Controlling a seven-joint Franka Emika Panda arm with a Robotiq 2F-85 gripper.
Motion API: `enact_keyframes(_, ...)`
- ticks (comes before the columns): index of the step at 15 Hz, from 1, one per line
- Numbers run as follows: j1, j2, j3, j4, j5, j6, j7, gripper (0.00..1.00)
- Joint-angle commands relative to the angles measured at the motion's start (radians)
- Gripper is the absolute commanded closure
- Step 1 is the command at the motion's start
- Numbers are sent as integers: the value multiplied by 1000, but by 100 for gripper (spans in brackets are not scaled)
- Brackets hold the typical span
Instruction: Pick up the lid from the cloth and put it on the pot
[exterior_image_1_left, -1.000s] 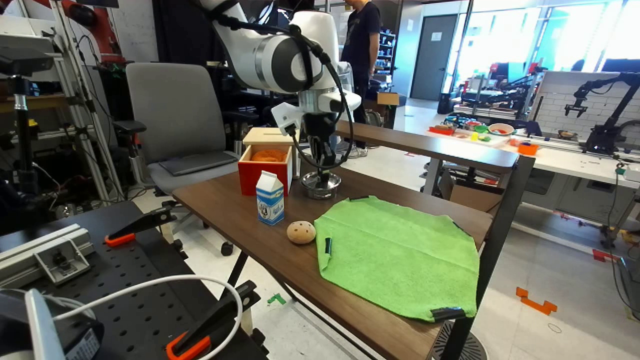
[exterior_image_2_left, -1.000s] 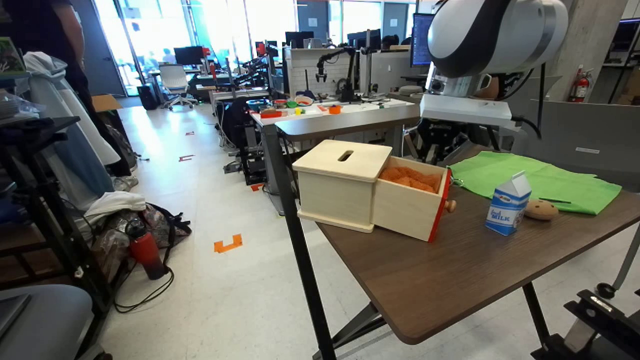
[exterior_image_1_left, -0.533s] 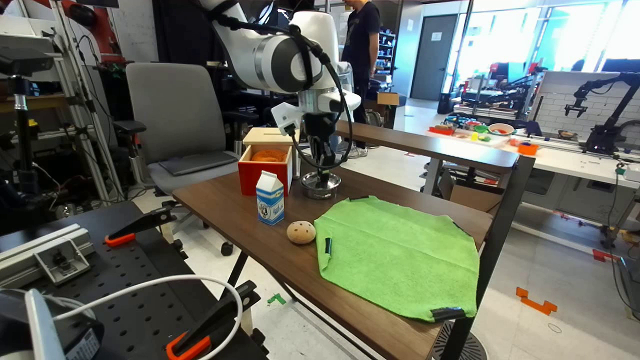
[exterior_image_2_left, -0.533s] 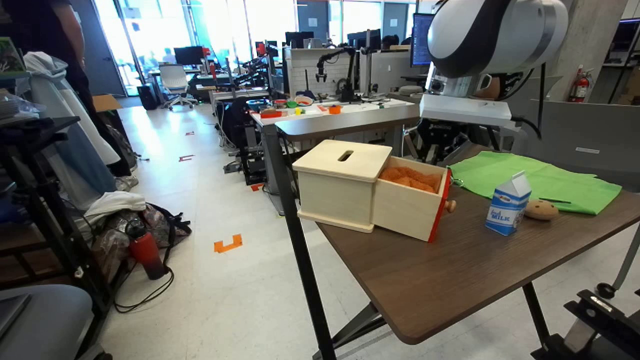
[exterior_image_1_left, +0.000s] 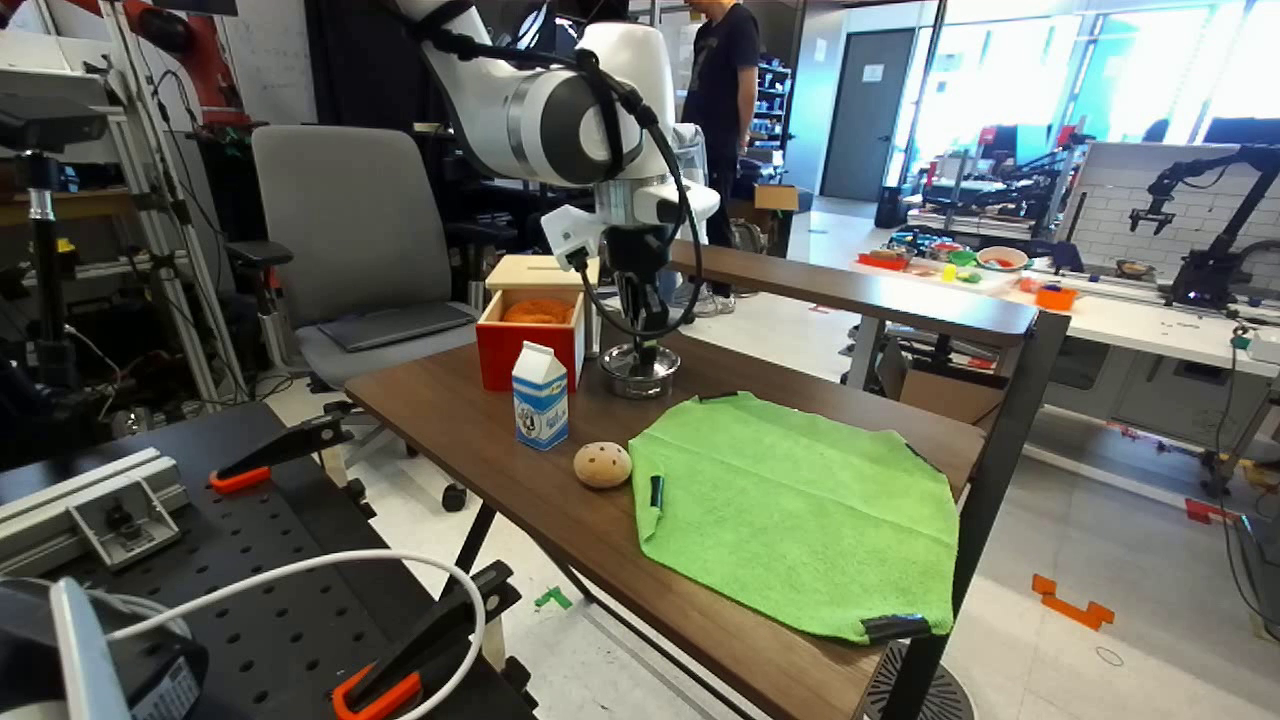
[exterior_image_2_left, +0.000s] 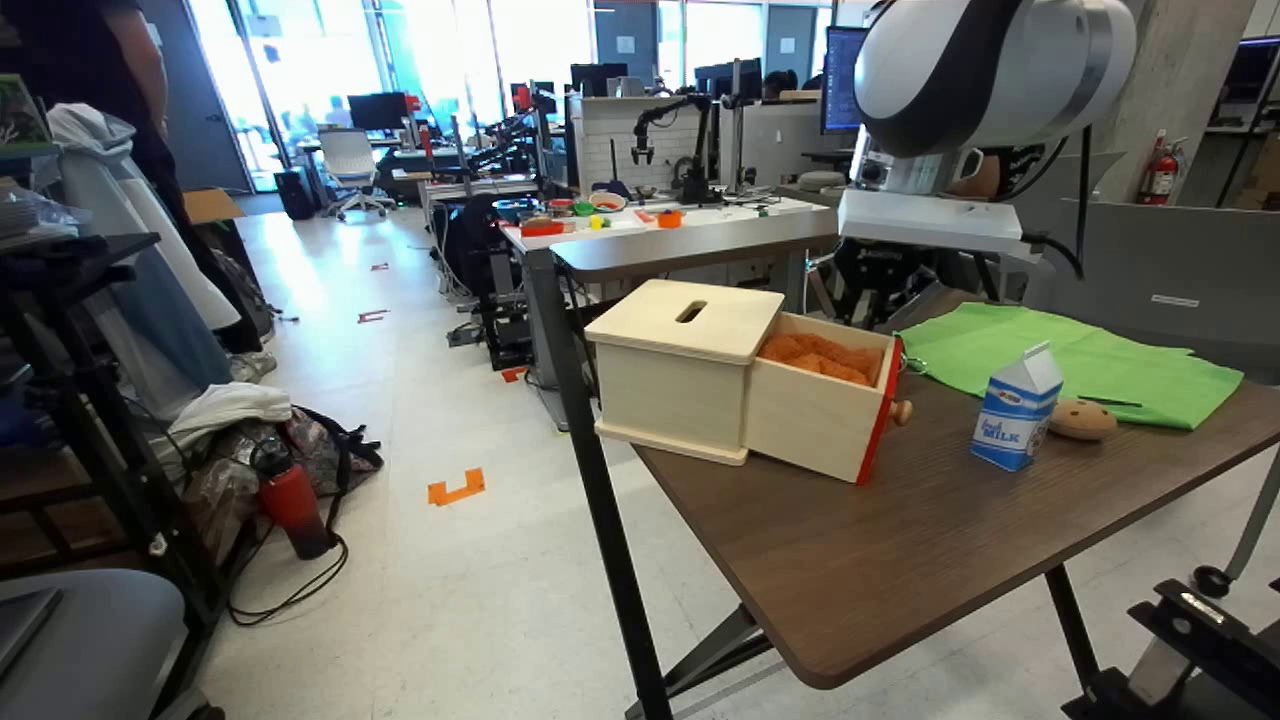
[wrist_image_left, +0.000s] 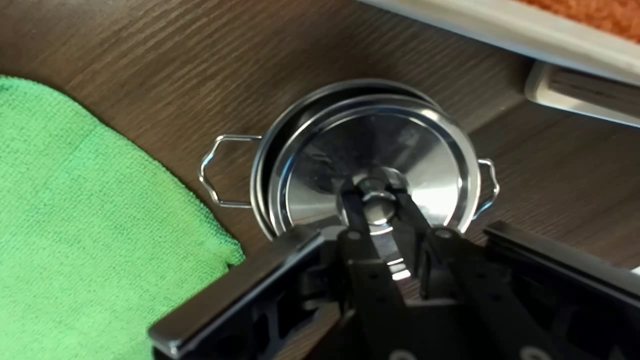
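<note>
Only the wrist view shows the grip: the pincer (wrist_image_left: 375, 195) pinches the knob (wrist_image_left: 378, 211) of the lid (wrist_image_left: 372, 145) from both sides. Right under the pincer, the lid sits off-centre over the pot (wrist_image_left: 258, 175), and a dark crescent of the pot's inside shows past its edge; whether the two touch I cannot tell. In an exterior view the pincer points down at the pot, where lid and pot are hard to tell apart. In an exterior view a box (exterior_image_2_left: 670, 385) hides the pincer's lower end, leaving one wire handle (exterior_image_2_left: 914, 366) of the pot in sight. In both exterior views a carton (exterior_image_1_left: 541, 405) and a ball (exterior_image_1_left: 602, 466), outside the wrist view, rest on the table (exterior_image_1_left: 470, 410) near the pincer. Every view has the cloth (wrist_image_left: 100, 225) to one side of the pincer.
</note>
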Motion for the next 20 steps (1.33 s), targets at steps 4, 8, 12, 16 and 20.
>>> enact_keyframes(4,32,-16,-24,-46,-27,5,33,65)
enact_keyframes(8,36,-22,-27,-63,-29,0,32,33)
enact_keyframes(12,31,-37,-21,-86,-23,0,25,3)
enact_keyframes(16,16,-99,-7,-142,-14,3,0,0)
enact_keyframes(20,0,-246,-24,-241,-25,-41,-10,0)
